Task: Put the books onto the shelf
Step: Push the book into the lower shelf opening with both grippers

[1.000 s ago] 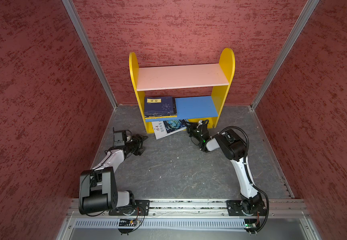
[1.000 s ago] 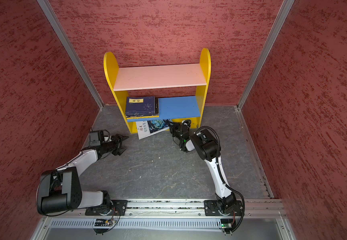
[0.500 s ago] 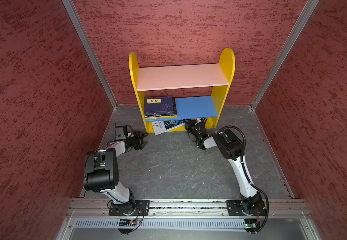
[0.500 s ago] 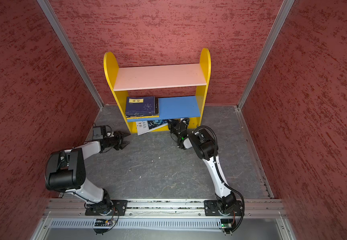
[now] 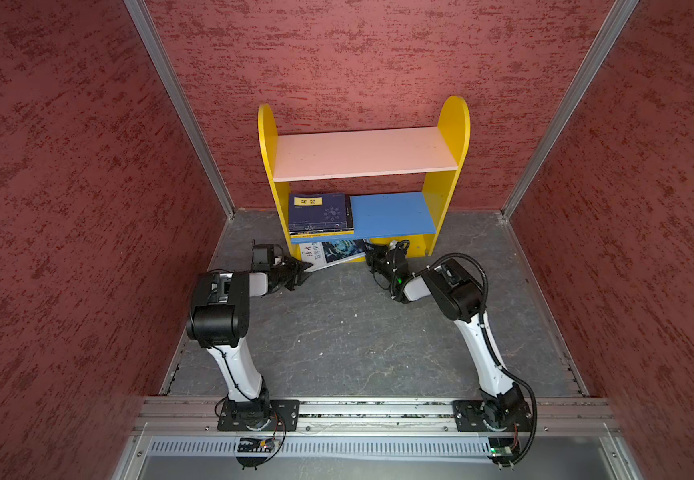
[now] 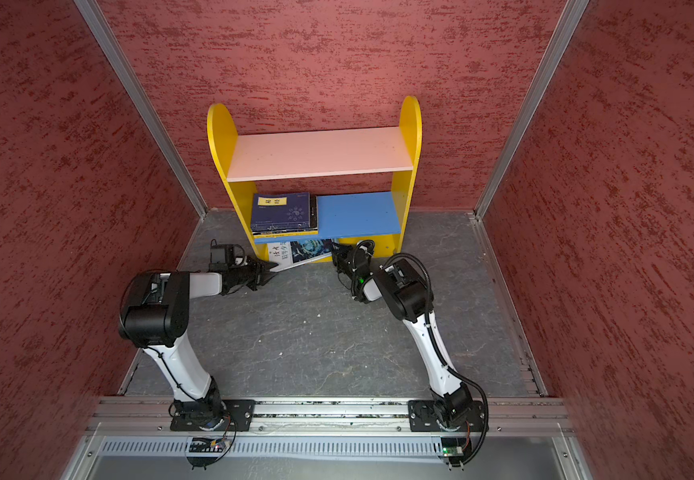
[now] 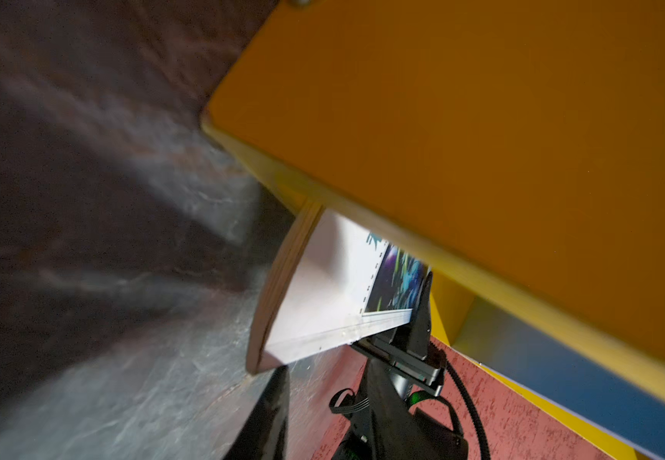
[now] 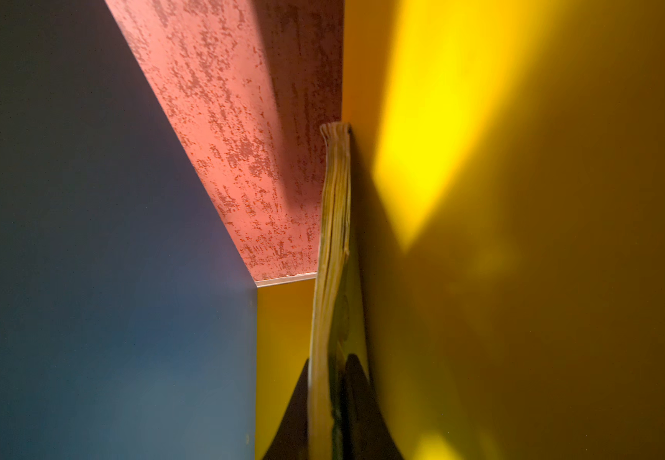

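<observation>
We saw the shelf point(image 5: 453, 124) point(image 6: 218, 133) standing at the far edge of the grey surface point(image 5: 337, 340), backed against the red wall point(image 5: 358, 50). Its pink upper board point(image 5: 362, 153) sat above the blue lower board point(image 5: 391, 214). On the left end of that blue board lay a small stack of books. A navy book point(image 5: 320, 212) point(image 6: 283, 212) was on top with its yellow label facing up, close beside the shelf's left side.

The white magazine point(image 5: 333, 251) point(image 6: 299, 251) lay tilted in the gap under the blue board and over the yellow base point(image 5: 416, 245). In both top views its near left corner poked out past the shelf front, over the far edge of the surface.

The right hand point(image 5: 372, 255) point(image 6: 337, 253) reached in low from the right half of the surface to the magazine's right edge. In the right wrist view the page edges point(image 8: 333, 239) ran between its two dark fingers point(image 8: 358, 398), so it was clamped on the magazine. There the blue board was on one side and the yellow base close on the other.

The left hand point(image 5: 301, 272) point(image 6: 268, 268) lay low toward the far left corner of the surface, with its tip at the jutting corner. The left wrist view showed one dark finger point(image 7: 269, 414) just under that curled corner point(image 7: 283, 302). We could not tell whether this hand had closed on the magazine or stood apart
</observation>
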`<act>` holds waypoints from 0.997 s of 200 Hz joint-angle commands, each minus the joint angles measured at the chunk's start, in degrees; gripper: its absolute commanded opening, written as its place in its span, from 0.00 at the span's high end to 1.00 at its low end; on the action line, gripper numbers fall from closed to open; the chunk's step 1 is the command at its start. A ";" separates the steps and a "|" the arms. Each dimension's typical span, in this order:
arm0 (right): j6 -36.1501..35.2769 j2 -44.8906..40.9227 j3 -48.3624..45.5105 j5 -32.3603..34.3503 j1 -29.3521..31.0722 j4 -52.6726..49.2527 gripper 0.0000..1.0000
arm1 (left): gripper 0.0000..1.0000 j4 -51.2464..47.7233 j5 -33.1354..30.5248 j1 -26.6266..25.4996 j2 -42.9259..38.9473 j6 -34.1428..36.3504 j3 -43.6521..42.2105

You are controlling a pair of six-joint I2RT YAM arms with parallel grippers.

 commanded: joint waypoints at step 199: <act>1.94 -4.55 -1.75 -1.35 0.01 -1.87 0.82 | 0.55 -6.27 -8.22 -2.34 -5.50 -4.50 -2.62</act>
